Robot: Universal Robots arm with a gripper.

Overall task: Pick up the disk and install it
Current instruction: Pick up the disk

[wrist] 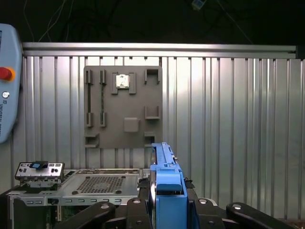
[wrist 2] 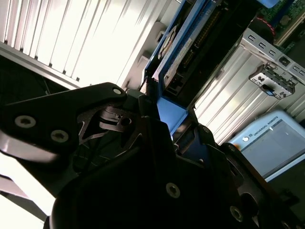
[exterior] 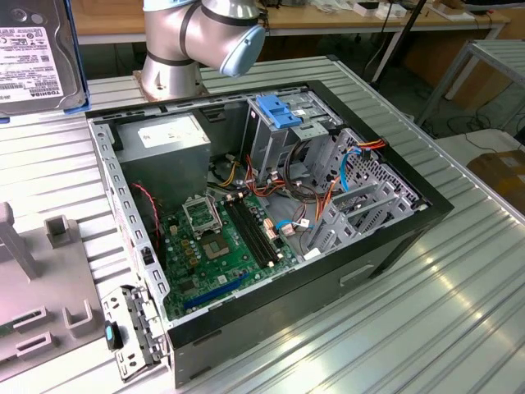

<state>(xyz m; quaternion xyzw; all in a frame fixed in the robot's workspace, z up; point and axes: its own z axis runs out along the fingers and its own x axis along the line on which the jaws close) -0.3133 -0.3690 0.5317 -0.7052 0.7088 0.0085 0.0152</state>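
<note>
- The ribbed metal counter [exterior: 459,271] carries an open case [exterior: 385,246].
- The disk [exterior: 37,53] is held aloft at the exterior view's left, clear of the case, with its label facing that camera.
- The tool [wrist: 167,206] pinches the disk's blue-framed end, and its long axis points away from the tool.
- Judged to be the carry stage. Installing calls for lining that axis up with the cage [exterior: 283,115].

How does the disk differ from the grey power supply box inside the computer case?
The disk is outside the computer case, clamped in the gripper; the power-supply box sits inside the case. The disk has a blue plastic frame along its side; the box is bare grey metal. The disk's white label covers most of its face; the box's sticker covers only part of its top. Both are rectangular metal units with white labels.
</note>
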